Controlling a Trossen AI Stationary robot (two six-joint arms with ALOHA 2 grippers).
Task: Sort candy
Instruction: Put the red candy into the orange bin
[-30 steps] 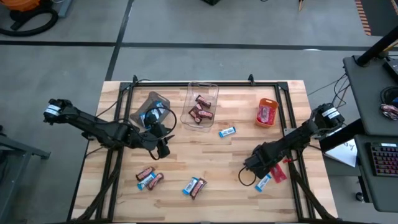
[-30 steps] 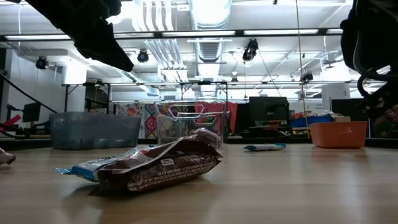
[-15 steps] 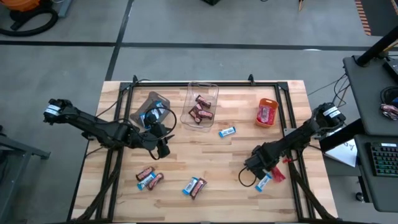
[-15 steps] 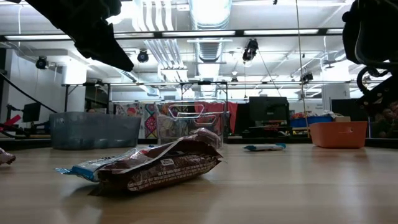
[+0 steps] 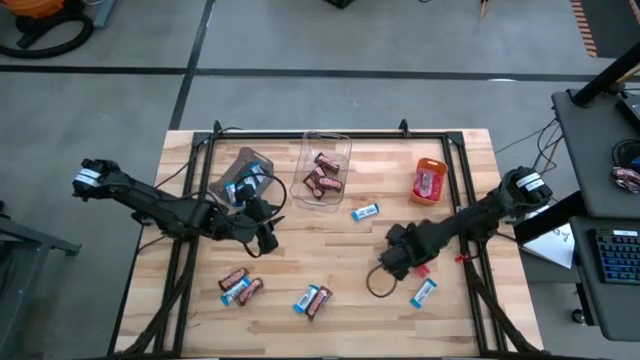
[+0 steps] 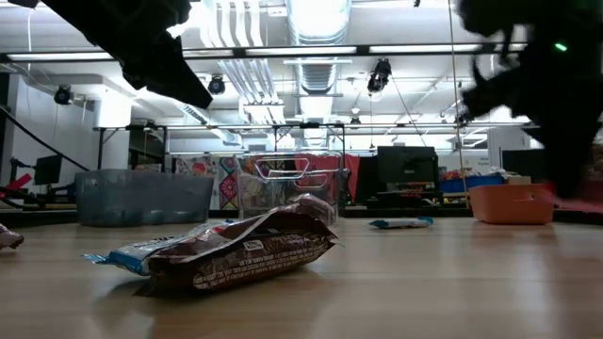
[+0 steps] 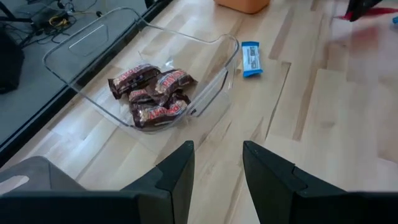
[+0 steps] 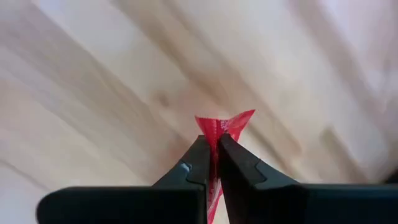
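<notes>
My right gripper (image 5: 408, 262) hangs over the table's right half, shut on a red candy (image 8: 219, 124), with a blue candy (image 5: 423, 292) lying just nearer. My left gripper (image 5: 262, 236) hovers open at centre left with nothing between its fingers (image 7: 180, 171). More candy lies on the table: a blue bar (image 5: 366, 211) and two small heaps (image 5: 240, 285) (image 5: 313, 299). The clear bin (image 7: 205, 68) holds brown bars, the grey bin (image 5: 245, 172) blue ones and the orange bin (image 5: 430, 181) red ones. My right gripper pinches the red candy's flat crimped wrapper end (image 8: 225, 122) between its two fingers, coming from above and pointing down. The end pokes out past the fingertips (image 8: 200, 149). The rest of the bar is hidden behind the fingers.
A black frame (image 5: 330, 135) runs along the table's far edge and down both sides. In the low view a brown bar on a blue one (image 6: 236, 250) lies close to the camera. Bare wood (image 5: 330, 245) lies between the two grippers.
My right gripper has shut on the red candy, then risen and swung toward the table's left, carrying the candy off the spot beside the blue bar. The blue bar has stayed where it was.
</notes>
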